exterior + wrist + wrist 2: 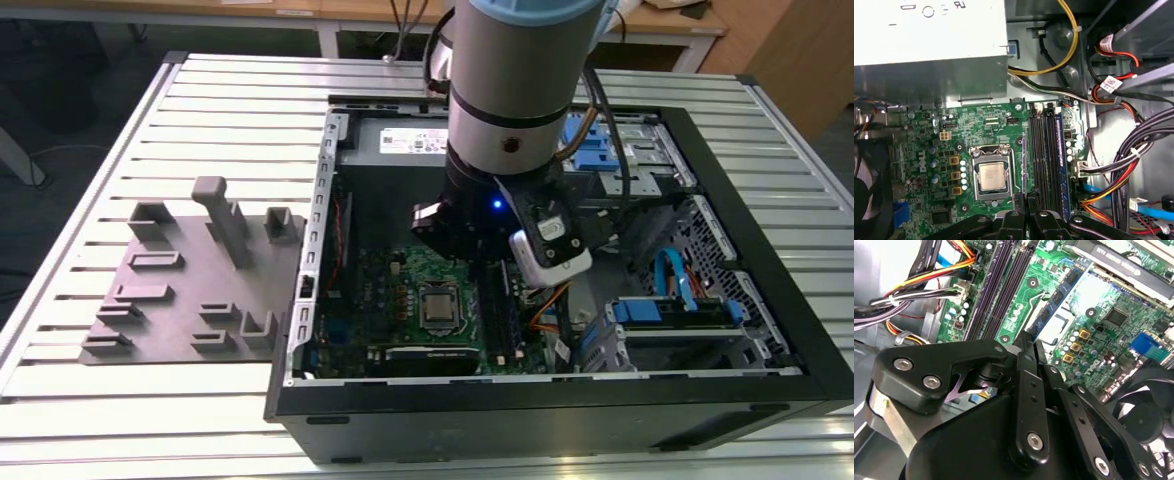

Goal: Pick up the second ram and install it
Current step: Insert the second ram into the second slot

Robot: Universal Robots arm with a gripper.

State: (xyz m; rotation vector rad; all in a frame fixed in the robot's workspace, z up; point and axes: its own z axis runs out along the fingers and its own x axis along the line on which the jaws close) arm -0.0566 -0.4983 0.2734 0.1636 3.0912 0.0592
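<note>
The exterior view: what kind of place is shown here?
Probably a robotics lab or test bench for computer assembly. An open computer case lies on a slatted metal table, a gray tray of fixture blocks sits beside it, and the gripper holds the second ram above the green motherboard.

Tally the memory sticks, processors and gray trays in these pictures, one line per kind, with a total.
Memory sticks: 2, the second ram in the gripper and a seated stick
Processor: 1
Gray tray: 1
Total: 4
</note>
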